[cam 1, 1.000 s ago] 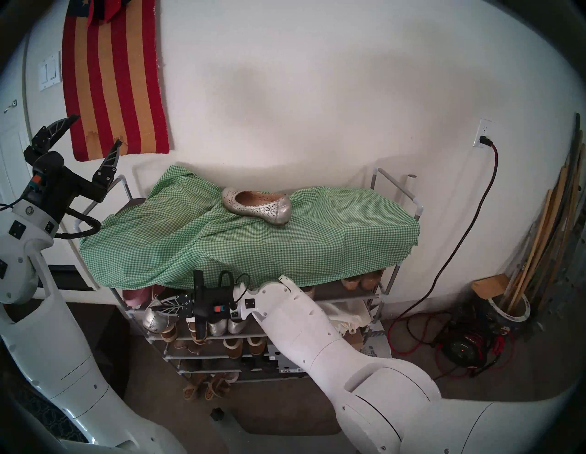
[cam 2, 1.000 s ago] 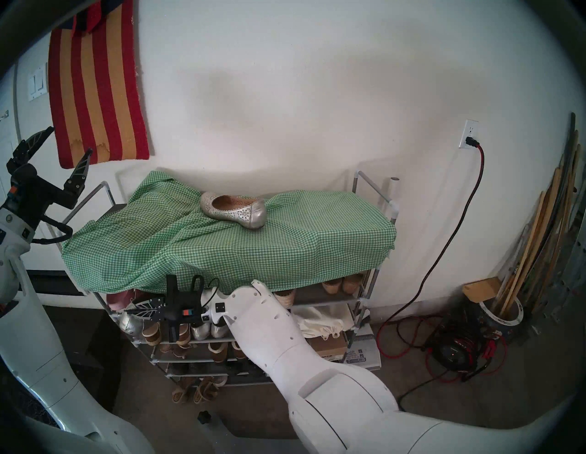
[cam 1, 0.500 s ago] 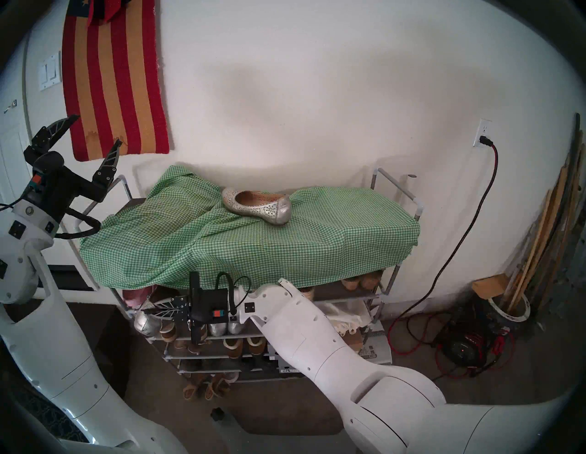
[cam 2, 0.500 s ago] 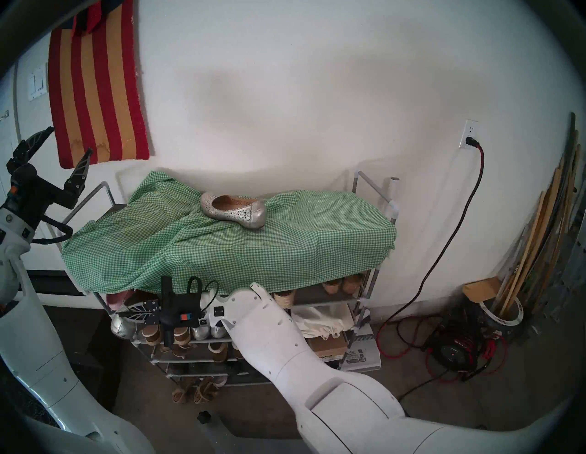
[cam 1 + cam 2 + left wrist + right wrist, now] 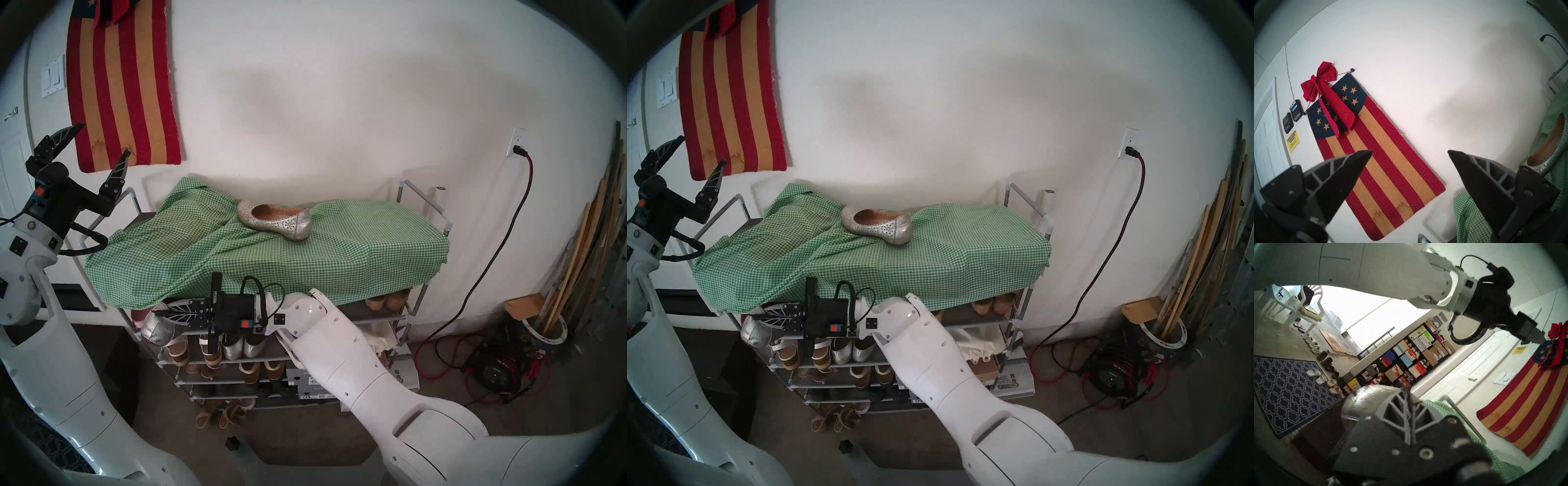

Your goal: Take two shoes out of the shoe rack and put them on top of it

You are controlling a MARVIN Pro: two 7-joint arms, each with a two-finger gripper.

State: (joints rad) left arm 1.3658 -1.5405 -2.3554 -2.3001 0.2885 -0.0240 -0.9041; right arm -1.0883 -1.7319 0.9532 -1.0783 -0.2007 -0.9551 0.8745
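Pinching a silver shoe (image 5: 156,330) between closed fingers, the right tool (image 5: 159,311) hangs at the rack's (image 5: 409,317) near-left corner, just under the green cloth's (image 5: 339,258) hanging edge, the shoe drooping below its tips. The other shoe (image 5: 275,220) lies far back on the cloth-covered top. The left tool (image 5: 103,139) gapes wide and empty by the flag (image 5: 122,85) on the white wall.

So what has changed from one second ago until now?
The right gripper, shut on the second silver shoe, has carried it up and out of the shoe rack, toward the hanging edge of the green checked cloth. The left gripper stayed open and still, and the first shoe stayed on the cloth.
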